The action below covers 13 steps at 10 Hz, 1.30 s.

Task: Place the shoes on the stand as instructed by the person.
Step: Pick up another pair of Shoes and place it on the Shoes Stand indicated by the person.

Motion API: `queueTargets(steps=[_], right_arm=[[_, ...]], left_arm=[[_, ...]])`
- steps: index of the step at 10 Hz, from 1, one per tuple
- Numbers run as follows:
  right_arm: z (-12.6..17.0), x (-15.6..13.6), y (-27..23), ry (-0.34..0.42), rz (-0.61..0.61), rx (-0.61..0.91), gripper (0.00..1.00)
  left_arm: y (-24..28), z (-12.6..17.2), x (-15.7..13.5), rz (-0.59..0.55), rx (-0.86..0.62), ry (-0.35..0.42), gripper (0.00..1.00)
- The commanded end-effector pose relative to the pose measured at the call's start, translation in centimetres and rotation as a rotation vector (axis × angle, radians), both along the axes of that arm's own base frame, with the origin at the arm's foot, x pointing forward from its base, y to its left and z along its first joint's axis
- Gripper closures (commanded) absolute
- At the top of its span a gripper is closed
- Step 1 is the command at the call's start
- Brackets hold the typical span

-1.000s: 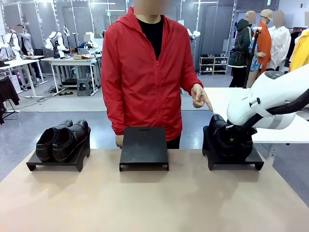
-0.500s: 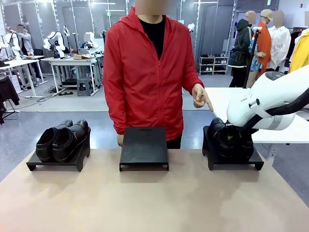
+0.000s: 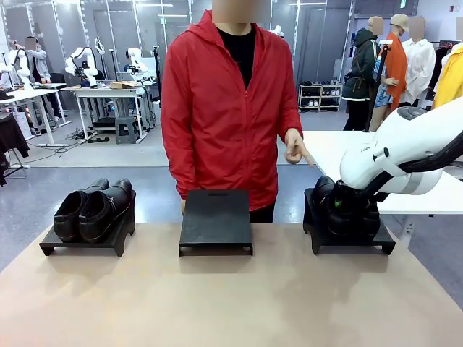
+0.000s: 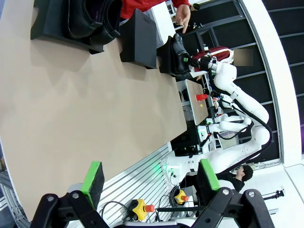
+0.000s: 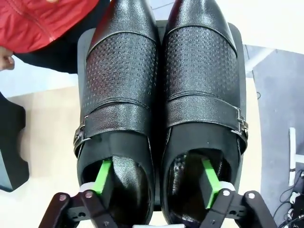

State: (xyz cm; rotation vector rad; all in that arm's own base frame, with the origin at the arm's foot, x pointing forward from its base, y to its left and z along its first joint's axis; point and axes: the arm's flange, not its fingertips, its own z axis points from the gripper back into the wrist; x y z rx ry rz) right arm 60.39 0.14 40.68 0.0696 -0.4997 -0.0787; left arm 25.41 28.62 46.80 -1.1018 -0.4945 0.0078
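One pair of glossy black shoes (image 3: 94,210) rests on the left stand (image 3: 79,244). The middle stand (image 3: 215,220) is bare. A second pair, with textured uppers (image 5: 161,80), sits side by side on the right stand (image 3: 354,242). My right gripper (image 5: 156,173) is open over this pair's heels, one green pad (image 5: 102,175) inside each shoe's opening and the two inner walls between them. The person (image 3: 224,108) in red stands behind the middle stand, a hand (image 3: 295,148) pointing down toward the right stand. My left gripper (image 4: 151,175) is open and holds nothing, high off the table's near side.
The tan table (image 3: 217,303) lies wide and bare in front of the three stands. My right arm (image 3: 405,152) comes in over the right edge. A white table (image 3: 333,144) stands behind the right stand. Other people and work tables are far back.
The person has shifted slightly to the right and the pointing hand has dropped a little. My right gripper stays at the right pair of shoes.
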Motion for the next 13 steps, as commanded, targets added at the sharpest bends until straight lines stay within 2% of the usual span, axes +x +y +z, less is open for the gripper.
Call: queueTargets(steps=[1,2,3,12,13], right_arm=[[0.5,0.0,0.2,-0.025,-0.028,0.024,0.00],[2.2,0.0,-0.5,-0.049,-0.009,-0.044,0.00],[0.1,0.0,0.0,-0.002,-0.001,0.001,0.00],[0.2,-0.1,0.0,0.000,0.007,-0.010,0.01],[1.4,-2.3,-0.1,-0.012,0.040,-0.002,0.00]], left_arm=[[-0.1,-0.1,-0.1,-0.009,-0.009,-0.027,0.00],[-0.1,-0.1,-0.1,-0.009,-0.009,-0.027,0.00],[-0.1,-0.1,-0.1,-0.009,-0.009,-0.027,0.00],[-0.1,-0.1,-0.1,-0.009,-0.009,-0.027,0.00],[-0.1,-0.1,-0.1,-0.009,-0.009,-0.027,0.00]])
